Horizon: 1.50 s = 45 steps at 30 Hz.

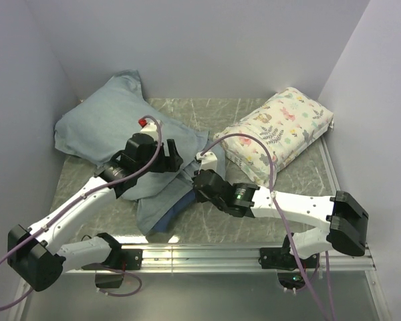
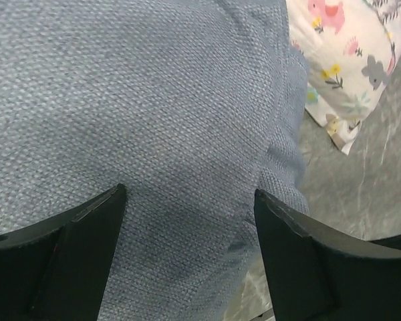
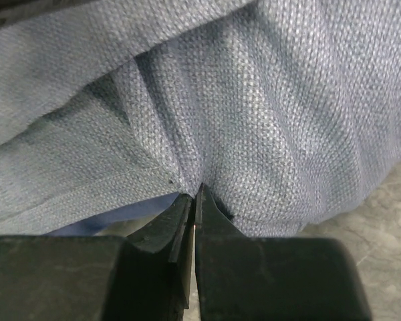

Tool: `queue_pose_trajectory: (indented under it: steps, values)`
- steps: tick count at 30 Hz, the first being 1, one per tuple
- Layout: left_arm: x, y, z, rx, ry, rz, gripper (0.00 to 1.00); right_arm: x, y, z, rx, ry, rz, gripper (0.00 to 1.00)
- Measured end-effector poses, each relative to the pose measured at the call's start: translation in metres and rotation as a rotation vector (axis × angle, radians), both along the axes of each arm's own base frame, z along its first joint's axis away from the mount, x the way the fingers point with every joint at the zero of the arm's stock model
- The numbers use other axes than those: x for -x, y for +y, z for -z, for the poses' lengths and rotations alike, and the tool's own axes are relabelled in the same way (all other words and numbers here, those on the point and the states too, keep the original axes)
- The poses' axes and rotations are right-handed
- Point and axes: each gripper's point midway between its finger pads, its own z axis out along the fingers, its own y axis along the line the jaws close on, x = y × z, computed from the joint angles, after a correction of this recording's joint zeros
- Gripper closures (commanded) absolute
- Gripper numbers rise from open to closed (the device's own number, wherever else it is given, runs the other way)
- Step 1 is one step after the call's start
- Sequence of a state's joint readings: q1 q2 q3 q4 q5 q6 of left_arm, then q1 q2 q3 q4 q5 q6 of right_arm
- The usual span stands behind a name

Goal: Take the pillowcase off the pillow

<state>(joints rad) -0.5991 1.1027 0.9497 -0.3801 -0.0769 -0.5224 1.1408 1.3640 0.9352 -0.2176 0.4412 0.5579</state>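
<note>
The pillowcase lies at the back left, paler grey-blue inner side out, bulging over what it covers. A navy strip shows at its near edge. The white pillow is hidden. My left gripper is open just above the case's right part; in the left wrist view the gripper has its black fingers apart over the weave. My right gripper is shut on the case's edge. In the right wrist view the gripper pinches puckered fabric, with the navy side below.
A cream floral-print pillow lies at the back right, also in the left wrist view. Lilac walls close the left, back and right sides. A grey marbled tabletop and a metal rail at the near edge.
</note>
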Motion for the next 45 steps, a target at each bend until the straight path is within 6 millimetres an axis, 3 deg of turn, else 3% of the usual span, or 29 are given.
queue_pose_trajectory:
  steps: [2, 6, 12, 15, 19, 26, 29, 30, 33, 38, 45]
  values:
    - [0.003, -0.006, 0.002, -0.024, 0.001, 0.028, 0.18, 0.001, -0.003, 0.005, 0.008, 0.008, 0.008, 0.99]
    - [0.000, -0.012, 0.005, -0.094, 0.014, 0.049, 0.33, 0.001, -0.005, 0.007, 0.004, 0.012, 0.024, 0.99]
    - [-0.014, -0.006, 0.018, -0.197, 0.047, -0.019, 0.81, 0.000, -0.008, 0.005, 0.000, 0.006, 0.038, 1.00]
    - [-0.025, 0.000, 0.015, -0.239, 0.041, -0.077, 0.97, 0.000, -0.009, 0.005, 0.001, 0.006, 0.043, 1.00]
    - [-0.045, 0.007, -0.003, -0.271, 0.000, -0.157, 1.00, 0.001, -0.012, 0.004, -0.002, 0.008, 0.048, 1.00]
    - [-0.088, 0.027, -0.045, -0.233, -0.069, -0.283, 1.00, 0.009, -0.040, 0.002, -0.005, 0.003, 0.082, 1.00]
    - [-0.096, 0.024, -0.053, -0.201, -0.080, -0.250, 0.68, 0.012, -0.049, 0.004, -0.011, 0.003, 0.095, 1.00]
    - [-0.094, 0.019, -0.053, -0.197, -0.080, -0.222, 0.48, 0.013, -0.050, 0.006, -0.009, 0.006, 0.098, 1.00]
    - [-0.081, -0.003, -0.048, -0.211, -0.069, -0.125, 0.31, 0.015, -0.054, 0.015, 0.004, 0.019, 0.101, 1.00]
    - [-0.043, -0.044, -0.031, -0.260, -0.047, 0.044, 0.22, 0.018, -0.059, 0.028, 0.006, 0.039, 0.109, 1.00]
    - [-0.008, -0.052, -0.002, -0.354, 0.008, 0.142, 0.19, 0.024, -0.070, 0.044, 0.008, 0.063, 0.128, 1.00]
